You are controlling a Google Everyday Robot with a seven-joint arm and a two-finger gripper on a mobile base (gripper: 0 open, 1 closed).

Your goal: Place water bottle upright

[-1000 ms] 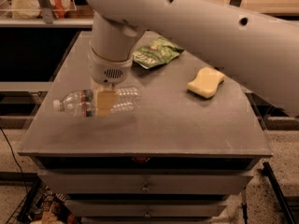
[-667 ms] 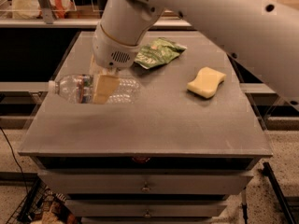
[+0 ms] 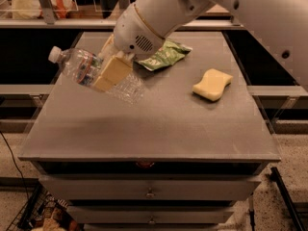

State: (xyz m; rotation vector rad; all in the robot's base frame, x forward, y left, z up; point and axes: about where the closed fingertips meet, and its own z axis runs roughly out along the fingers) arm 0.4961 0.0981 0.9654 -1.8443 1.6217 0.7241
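Observation:
The water bottle (image 3: pixel 82 69) is a clear ribbed plastic bottle with a white cap and an orange-red edged label. It hangs in the air above the left part of the table (image 3: pixel 144 129), tilted, cap up and to the left, base down and to the right. My gripper (image 3: pixel 109 66) is shut on the bottle's middle, with tan fingers (image 3: pixel 113 71) across its body. The white arm reaches down from the upper right.
A yellow sponge (image 3: pixel 212 84) lies on the right part of the table. A green snack bag (image 3: pixel 166 55) lies at the back middle, partly behind my arm. Drawers run below the table's front edge. Shelving stands behind.
The bottle has been lifted off the table and turned from lying flat to tilted with its cap raised. My wrist has rotated and risen with it.

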